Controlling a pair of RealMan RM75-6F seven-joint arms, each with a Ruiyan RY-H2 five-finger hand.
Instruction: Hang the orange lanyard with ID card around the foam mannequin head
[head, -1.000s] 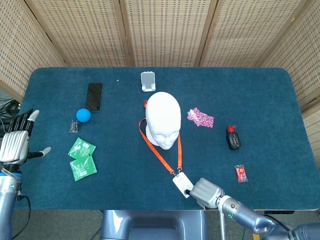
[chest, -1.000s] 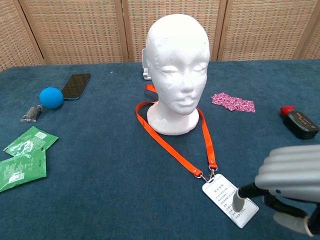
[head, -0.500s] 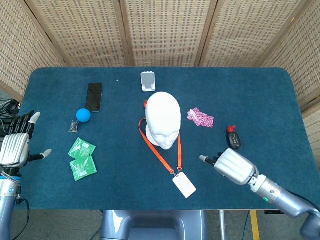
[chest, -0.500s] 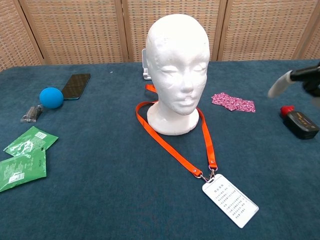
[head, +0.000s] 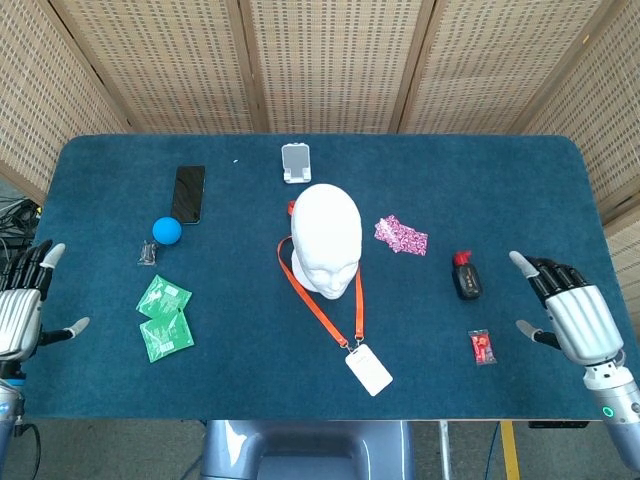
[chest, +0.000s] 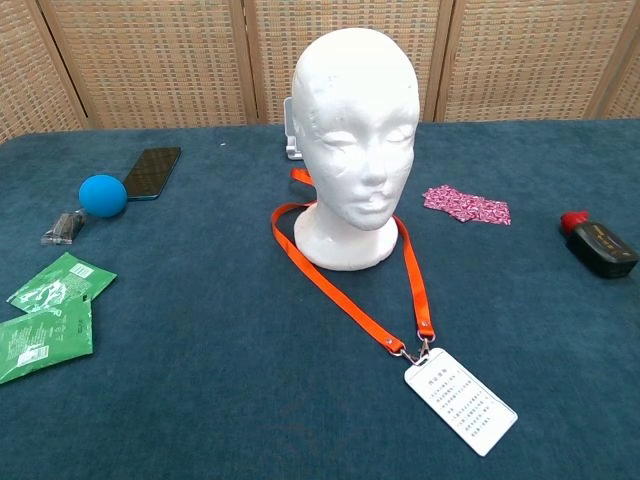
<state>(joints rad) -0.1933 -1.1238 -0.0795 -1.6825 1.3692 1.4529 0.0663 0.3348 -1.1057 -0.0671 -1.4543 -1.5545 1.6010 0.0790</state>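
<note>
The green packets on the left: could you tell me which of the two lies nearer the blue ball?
The upper green packet, lying just below the blue ball; the other packet sits beyond it, nearer the table's front edge.

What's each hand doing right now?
Left hand: open, holding nothing.
Right hand: open, holding nothing.

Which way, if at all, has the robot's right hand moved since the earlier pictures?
Yes. In the head view, the right hand has moved right from beside the ID card, past the red packet, to the table's right edge.
</note>
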